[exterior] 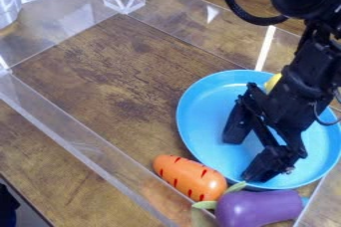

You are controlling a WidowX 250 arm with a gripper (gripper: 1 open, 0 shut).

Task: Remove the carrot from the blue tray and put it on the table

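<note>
The orange carrot point(189, 177) with dark stripes lies on the brown table point(107, 82), just outside the near-left rim of the blue tray point(206, 112), with one end toward the eggplant. My black gripper point(256, 145) hangs open over the tray's middle, fingers spread and pointing down, with nothing between them. It stands apart from the carrot, up and to the right of it.
A purple eggplant point(258, 208) rests on the table beside the carrot's end. A yellow lemon point(277, 83) peeks out behind the arm on the tray's far side. Low clear acrylic walls point(80, 141) border the table.
</note>
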